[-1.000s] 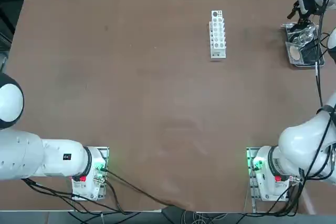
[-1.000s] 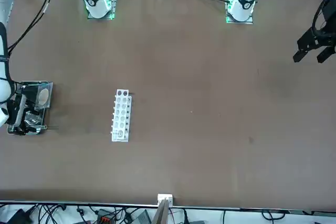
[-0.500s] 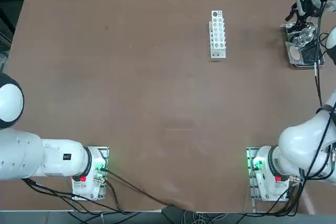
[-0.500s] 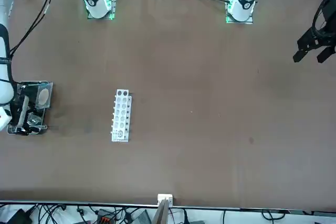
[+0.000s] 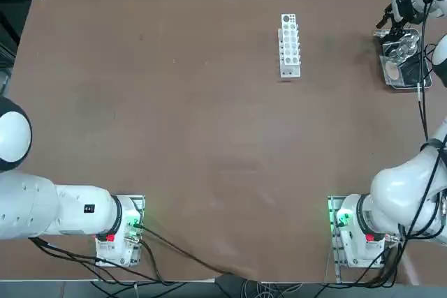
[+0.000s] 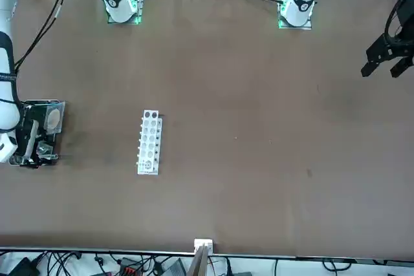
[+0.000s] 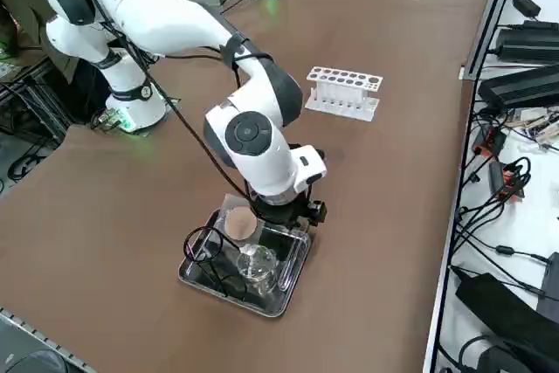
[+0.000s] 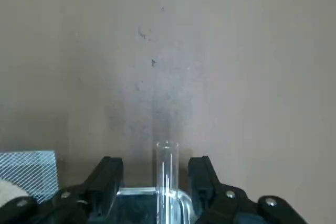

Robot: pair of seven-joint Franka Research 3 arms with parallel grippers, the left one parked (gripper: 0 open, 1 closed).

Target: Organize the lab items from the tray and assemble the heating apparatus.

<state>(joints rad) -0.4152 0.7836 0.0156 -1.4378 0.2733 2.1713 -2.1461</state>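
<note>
tray – burner, tripod, mesh inside | right gripper – apart over tray rim

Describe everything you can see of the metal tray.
The tray is a small, shiny metal rectangle with a raised rim and dark floor, lying flat near the table's far right corner. Inside sit a clear glass burner, a black wire tripod and a grey mesh square with a tan centre. The right gripper hangs over its far end, fingers open.

A shiny metal tray and a clear glass burner are seen. The table is matt brown, and the rack is seemingly white plastic.
</note>
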